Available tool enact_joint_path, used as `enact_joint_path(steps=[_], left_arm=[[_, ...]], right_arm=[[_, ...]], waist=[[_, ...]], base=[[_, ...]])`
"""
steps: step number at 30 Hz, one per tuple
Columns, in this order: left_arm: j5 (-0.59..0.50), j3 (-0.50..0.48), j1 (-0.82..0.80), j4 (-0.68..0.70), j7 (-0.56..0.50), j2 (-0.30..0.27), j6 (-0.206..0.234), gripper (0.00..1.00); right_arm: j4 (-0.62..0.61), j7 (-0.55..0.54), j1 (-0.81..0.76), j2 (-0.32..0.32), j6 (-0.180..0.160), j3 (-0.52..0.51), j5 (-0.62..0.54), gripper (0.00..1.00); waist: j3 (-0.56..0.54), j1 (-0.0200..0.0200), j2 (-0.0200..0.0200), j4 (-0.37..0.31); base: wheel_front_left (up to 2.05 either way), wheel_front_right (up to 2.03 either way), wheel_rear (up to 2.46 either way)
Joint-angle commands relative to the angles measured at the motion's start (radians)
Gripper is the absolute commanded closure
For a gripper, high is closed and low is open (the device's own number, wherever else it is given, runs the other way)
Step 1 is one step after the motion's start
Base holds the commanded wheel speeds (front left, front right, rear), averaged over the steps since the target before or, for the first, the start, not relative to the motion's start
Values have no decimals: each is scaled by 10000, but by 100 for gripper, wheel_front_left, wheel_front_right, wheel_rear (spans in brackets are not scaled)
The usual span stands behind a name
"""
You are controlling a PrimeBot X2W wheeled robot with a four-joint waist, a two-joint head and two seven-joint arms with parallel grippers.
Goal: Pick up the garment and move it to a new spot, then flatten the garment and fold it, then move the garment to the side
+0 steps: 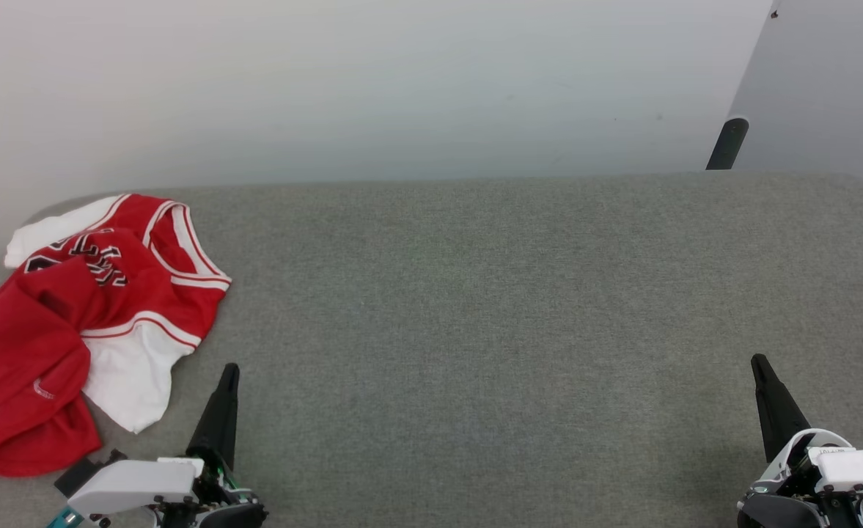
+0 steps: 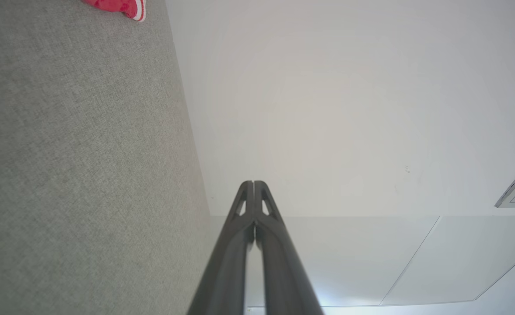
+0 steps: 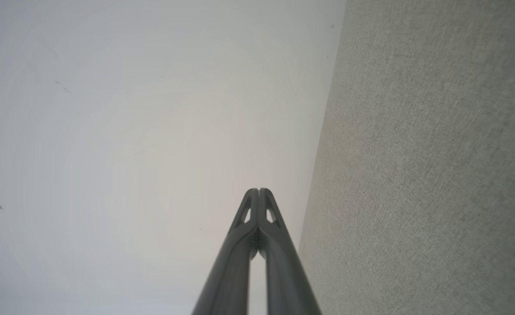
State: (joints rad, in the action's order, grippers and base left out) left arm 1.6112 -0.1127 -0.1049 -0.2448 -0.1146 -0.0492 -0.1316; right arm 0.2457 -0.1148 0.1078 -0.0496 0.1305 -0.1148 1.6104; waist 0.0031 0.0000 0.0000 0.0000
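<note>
Presently, nothing is in hand; the pick-up has not begun.

Table [image 1: 475, 308]: grey felt-like cover, rounded far corners, its far edge against a pale wall [image 1: 402, 88]. Its wide middle is the likely new spot, with room to spread a shirt flat.

Garment [image 1: 119, 290]: red jersey, crumpled at the far left corner of the table and trailing down the left edge. Black white-edged lettering shows only in part, bent into the folds. Striped collar trim faces the table's middle. One white sleeve lies at the far left corner, and the other points toward the near edge.

Plain red heap [image 1: 20, 381]: laps over the jersey's near-left side. I cannot tell whether it is the jersey's own body or a separate cloth. Judgement: a grasp should go for the white sleeve or the striped trim, so the right piece comes up.

Left gripper [image 1: 230, 370]: near edge, left side, fingers pressed together on nothing. Its tip is just beside the near white sleeve and not touching it. It is the closer arm, so probably the one to reach, and the fingers must part first.

Right gripper [image 1: 759, 363]: near edge, right side, fingers likewise together and holding nothing. It is well apart from the jersey, parked to keep the working area free.

Dark post [image 1: 728, 143]: stands behind the far right corner, out of the way.
</note>
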Motion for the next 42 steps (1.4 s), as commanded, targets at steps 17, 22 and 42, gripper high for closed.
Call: enact_joint_path(steps=[17, 22, 42], left_arm=[[35, -18, -88, -6, -18, 0, 19, 100], [-1, 14, 46, -58, 4, 13, 0, 0], [81, 582, 438, -159, 331, 75, 2, 0]], right_arm=[[-27, -10, 16, 21, 4, 9, 51, 100], [74, 4, -22, 6, -2, 1, -3, 0], [48, 589, -442, 14, -3, 458, -204, 0]], waist=[[0, 0, 0, 0], [-1, 0, 0, 0], [-66, 0, 0, -36]], base=[[0, 0, 0], [0, 0, 0], [0, 0, 0]])
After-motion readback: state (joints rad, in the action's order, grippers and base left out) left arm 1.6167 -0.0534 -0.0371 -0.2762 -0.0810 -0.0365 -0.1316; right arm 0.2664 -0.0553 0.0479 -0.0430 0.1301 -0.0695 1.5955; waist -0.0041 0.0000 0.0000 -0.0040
